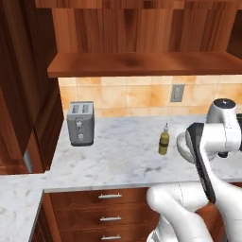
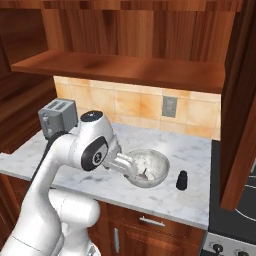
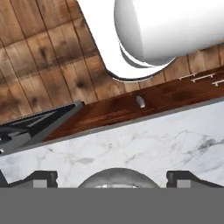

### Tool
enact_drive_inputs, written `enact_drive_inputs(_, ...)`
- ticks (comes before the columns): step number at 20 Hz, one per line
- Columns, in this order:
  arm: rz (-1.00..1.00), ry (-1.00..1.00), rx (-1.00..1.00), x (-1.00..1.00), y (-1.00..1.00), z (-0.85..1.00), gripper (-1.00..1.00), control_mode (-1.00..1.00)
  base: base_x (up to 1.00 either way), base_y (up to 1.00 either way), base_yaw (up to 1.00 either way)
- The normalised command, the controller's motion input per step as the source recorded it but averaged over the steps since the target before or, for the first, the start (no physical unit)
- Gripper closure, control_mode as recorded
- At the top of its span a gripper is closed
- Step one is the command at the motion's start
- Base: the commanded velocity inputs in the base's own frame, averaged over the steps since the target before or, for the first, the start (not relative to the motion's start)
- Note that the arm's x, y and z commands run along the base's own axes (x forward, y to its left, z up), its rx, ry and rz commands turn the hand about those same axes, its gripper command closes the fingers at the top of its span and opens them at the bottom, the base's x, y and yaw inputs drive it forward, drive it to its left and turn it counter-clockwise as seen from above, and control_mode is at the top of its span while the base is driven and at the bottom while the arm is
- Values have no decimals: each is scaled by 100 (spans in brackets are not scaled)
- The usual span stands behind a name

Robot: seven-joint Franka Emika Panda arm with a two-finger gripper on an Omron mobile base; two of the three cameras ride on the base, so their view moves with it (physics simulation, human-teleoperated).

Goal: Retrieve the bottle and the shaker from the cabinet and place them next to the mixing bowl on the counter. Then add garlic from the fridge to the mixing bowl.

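The pale mixing bowl (image 2: 156, 161) sits on the marble counter (image 2: 200, 200), with a small pale lump (image 2: 145, 175) inside that may be the garlic. The black shaker (image 2: 182, 180) stands just right of the bowl. The olive-yellow bottle (image 1: 164, 140) stands just left of the bowl's rim (image 1: 181, 143). My arm bends low over the bowl and hides it in the left base view. In the hand view my gripper (image 3: 114, 179) is open wide with nothing between its fingertips (image 3: 43, 178), and the bowl's rim (image 3: 116, 174) lies right below. The cabinet shelf (image 1: 142, 64) is bare. The fridge is out of view.
A grey toaster (image 1: 81, 123) stands at the counter's back left. A wall outlet (image 2: 169, 106) is on the tiled backsplash. A dark stove (image 2: 235, 220) adjoins the counter on the right. Drawers with silver handles (image 1: 110, 195) run below the counter edge.
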Motion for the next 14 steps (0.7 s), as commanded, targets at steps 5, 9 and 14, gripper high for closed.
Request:
enact_drive_inputs(5,8,0,-13,-49,100,0,-100,-100,0,0,0)
enact_drive_inputs(9,12,0,-16,-13,100,0,-100,-100,0,0,0)
enact_drive_inputs(14,9,2,-11,0,94,0,-100,-100,0,0,0)
